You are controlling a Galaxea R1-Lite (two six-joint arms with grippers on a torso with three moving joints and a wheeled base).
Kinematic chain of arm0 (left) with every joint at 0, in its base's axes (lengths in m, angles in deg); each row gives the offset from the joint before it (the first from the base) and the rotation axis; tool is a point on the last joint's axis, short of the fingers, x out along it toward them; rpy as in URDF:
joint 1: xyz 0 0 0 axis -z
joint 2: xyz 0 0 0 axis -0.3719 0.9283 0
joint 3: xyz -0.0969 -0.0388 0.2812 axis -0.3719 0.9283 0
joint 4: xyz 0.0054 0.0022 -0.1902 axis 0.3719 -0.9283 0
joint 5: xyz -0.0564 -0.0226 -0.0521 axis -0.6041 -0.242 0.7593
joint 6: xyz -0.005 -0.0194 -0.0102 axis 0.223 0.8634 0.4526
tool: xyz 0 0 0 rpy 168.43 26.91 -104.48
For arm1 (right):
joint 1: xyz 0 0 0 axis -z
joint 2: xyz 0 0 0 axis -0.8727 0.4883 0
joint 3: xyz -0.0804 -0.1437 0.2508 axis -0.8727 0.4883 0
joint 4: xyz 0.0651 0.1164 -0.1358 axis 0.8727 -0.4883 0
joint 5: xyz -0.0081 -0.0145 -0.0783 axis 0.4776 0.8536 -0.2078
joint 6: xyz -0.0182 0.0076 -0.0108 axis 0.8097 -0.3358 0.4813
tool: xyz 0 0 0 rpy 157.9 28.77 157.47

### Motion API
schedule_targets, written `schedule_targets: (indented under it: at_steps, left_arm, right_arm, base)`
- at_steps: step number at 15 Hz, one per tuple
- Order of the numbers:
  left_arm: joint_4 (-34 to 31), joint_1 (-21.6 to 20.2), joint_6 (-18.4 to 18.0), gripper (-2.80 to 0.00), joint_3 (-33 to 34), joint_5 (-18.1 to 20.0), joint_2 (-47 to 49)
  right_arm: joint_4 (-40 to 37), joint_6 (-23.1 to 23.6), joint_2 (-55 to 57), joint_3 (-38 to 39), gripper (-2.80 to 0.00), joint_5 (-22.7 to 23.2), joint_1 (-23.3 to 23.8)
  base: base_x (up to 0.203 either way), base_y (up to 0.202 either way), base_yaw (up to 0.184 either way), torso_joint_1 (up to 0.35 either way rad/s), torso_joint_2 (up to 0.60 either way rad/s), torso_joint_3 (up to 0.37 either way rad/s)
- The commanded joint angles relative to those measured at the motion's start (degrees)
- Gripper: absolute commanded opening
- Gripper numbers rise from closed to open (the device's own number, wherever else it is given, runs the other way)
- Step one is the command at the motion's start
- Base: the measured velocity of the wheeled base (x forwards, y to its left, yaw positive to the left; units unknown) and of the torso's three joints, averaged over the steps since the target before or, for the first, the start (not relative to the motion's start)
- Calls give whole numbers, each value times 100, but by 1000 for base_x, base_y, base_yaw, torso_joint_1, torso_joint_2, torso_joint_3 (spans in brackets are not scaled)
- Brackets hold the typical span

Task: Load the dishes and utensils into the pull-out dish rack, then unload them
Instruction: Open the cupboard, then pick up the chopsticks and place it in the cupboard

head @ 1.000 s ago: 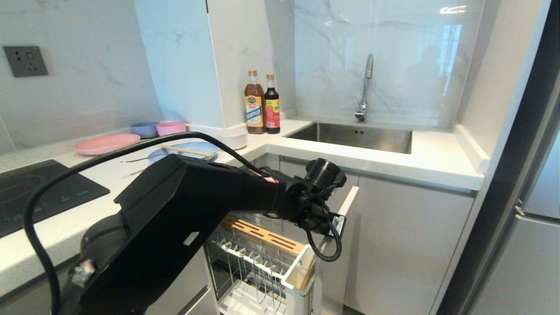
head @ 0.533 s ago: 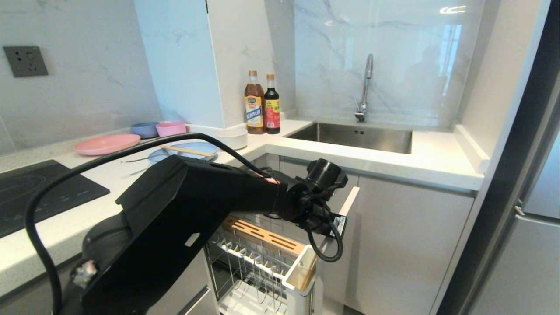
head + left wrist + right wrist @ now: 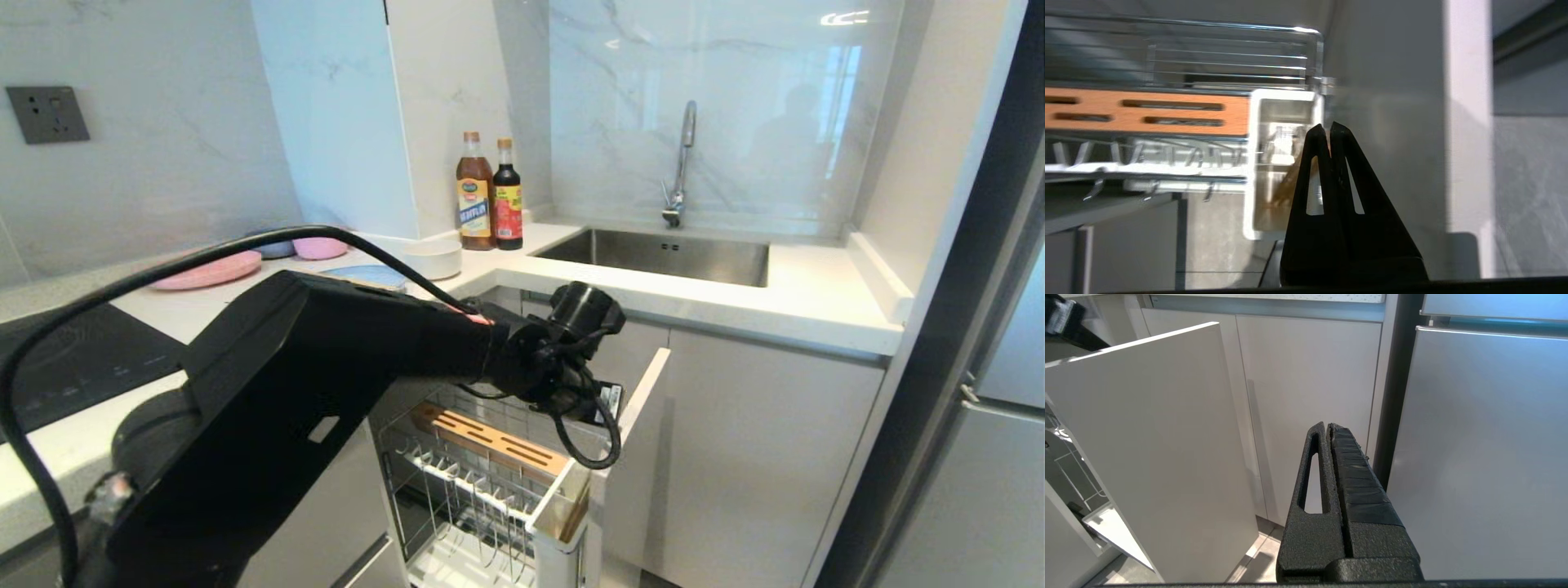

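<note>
The pull-out dish rack [image 3: 482, 482] stands drawn out below the counter, showing its wooden strip [image 3: 490, 441], white utensil cup [image 3: 549, 523] and pale cabinet front [image 3: 645, 388]. Something light brown leans inside the cup [image 3: 1257, 122]. My left arm [image 3: 367, 359] reaches across above the rack. In the left wrist view my left gripper [image 3: 1329, 126] is shut on nothing, over the cup beside the front's inner face. On the counter behind the arm lie the pale blue plate [image 3: 371, 273] and the cream bowl [image 3: 434, 257]. The fork and chopsticks are hidden. My right gripper [image 3: 1327, 425] is shut, low before the cabinet doors.
A pink plate [image 3: 208, 271] and a pink bowl [image 3: 320, 247] sit at the back of the counter. Two bottles [image 3: 490, 196] stand in the corner beside the sink [image 3: 653, 255] with its tap [image 3: 682, 163]. A black hob [image 3: 82, 359] lies at the left, a fridge [image 3: 980, 457] at the right.
My left arm has lifted and drawn back to the left, and it now covers more of the counter and the blue plate. The rack has stayed where it was.
</note>
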Motion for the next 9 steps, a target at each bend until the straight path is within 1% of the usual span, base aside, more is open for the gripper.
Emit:
schedule_targets:
  at_steps: [1, 2, 5, 8, 9]
  left_arm:
    - [-9, -140, 12, -280, 126, -90, -263]
    - [-9, -227, 38, -280, 200, -130, -372]
    - [-9, -499, 277, -280, 421, -149, -905]
    - [7, -740, 370, -280, 790, -189, -1663]
    - [13, -796, 377, -280, 933, -247, -2048]
  right_arm:
    - [1, -2, 2, 9, -280, 1, 0]
    - [1, -2, 2, 9, -280, 1, 0]
    - [1, -2, 2, 9, -280, 1, 0]
    - [1, -2, 2, 9, -280, 1, 0]
    - [1, -2, 2, 9, -280, 1, 0]
  base:
    - [0, 0, 0, 0, 0, 0]
    - [0, 0, 0, 0, 0, 0]
    - [0, 0, 0, 0, 0, 0]
    - [0, 0, 0, 0, 0, 0]
    - [0, 0, 0, 0, 0, 0]
